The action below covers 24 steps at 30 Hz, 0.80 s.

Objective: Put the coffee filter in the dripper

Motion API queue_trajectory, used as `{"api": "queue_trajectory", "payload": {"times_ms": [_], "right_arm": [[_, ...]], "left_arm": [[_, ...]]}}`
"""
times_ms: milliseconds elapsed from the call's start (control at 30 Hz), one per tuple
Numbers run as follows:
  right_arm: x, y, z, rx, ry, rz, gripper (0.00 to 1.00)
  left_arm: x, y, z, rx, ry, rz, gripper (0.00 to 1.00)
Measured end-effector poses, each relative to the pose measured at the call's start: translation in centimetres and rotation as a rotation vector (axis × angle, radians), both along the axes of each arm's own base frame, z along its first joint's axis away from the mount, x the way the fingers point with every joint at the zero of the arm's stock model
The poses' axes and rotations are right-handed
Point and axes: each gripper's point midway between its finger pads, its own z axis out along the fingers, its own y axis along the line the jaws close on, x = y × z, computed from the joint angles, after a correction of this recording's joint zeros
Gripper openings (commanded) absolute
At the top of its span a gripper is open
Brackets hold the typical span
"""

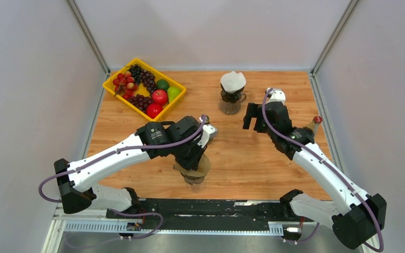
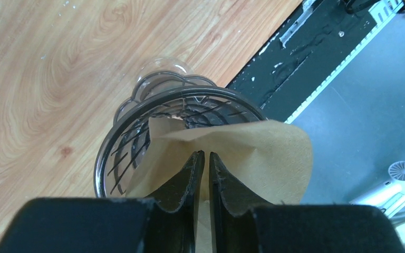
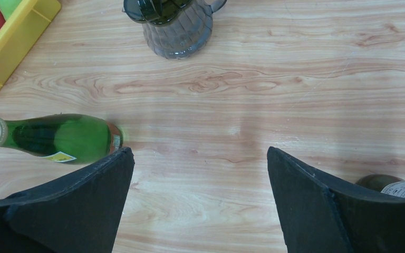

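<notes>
My left gripper (image 2: 205, 154) is shut on a brown paper coffee filter (image 2: 263, 153), its fingers pinching a fold. The filter's tip sits inside a black wire-frame dripper (image 2: 117, 142), while its right side fans out over the rim. In the top view the left gripper (image 1: 192, 157) stands over this filter (image 1: 202, 169) and dripper (image 1: 192, 179) near the table's front edge. My right gripper (image 1: 252, 117) is open and empty above the middle of the table, and it is also open in its wrist view (image 3: 200, 153).
A second dripper with a white filter (image 1: 232, 81) sits on a dark glass server (image 1: 230, 104) at the back. A yellow fruit tray (image 1: 106, 83) is at the back left. A green bottle (image 3: 58, 138) lies left of the right gripper. A red-capped bottle (image 1: 313, 124) stands beside the right arm.
</notes>
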Motion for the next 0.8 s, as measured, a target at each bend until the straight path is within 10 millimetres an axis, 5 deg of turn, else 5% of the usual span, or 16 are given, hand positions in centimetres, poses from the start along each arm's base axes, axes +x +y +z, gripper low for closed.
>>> {"api": "queue_trajectory", "payload": {"times_ms": [800], "right_arm": [[0.0, -0.2, -0.7, -0.018, 0.015, -0.004, 1.00]], "left_arm": [[0.0, 0.2, -2.8, 0.067, 0.002, -0.004, 0.24]]}}
